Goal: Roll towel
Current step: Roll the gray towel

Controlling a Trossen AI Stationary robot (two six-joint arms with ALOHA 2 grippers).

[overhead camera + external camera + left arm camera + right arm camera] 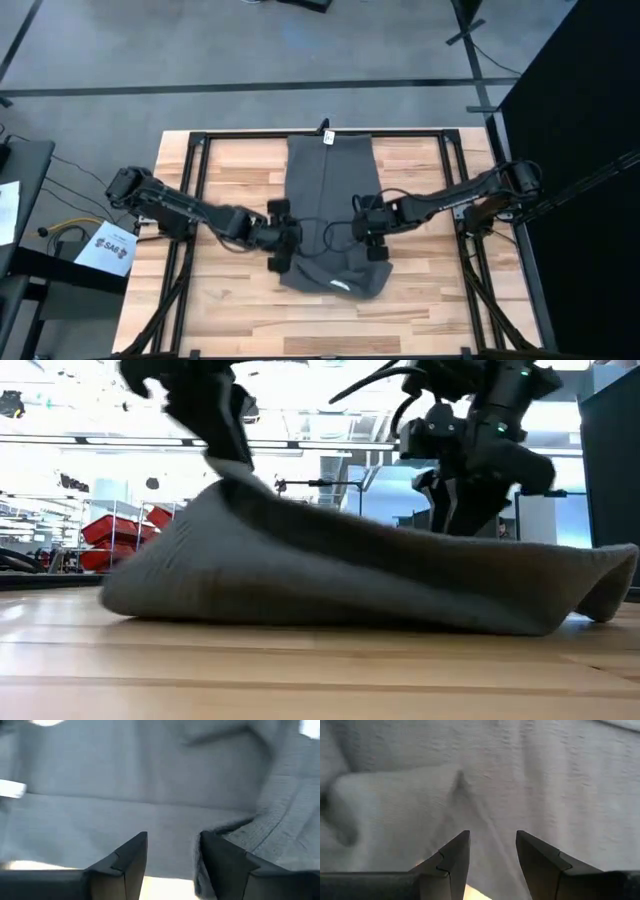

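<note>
the towel (370, 575) is draped on the wooden table (300, 675); one edge is lifted by the left gripper (228, 445); the right gripper (470, 500) is held above it

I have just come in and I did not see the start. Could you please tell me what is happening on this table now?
Two robot arms are working on a dark grey towel that lies lengthwise on the wooden table. The left gripper is at the towel's left edge and the right gripper at its right edge, both toward the near end. In the low view the cloth there is raised off the table on one side. The far end, with its white tag, lies flat. No roll is formed yet.
</note>
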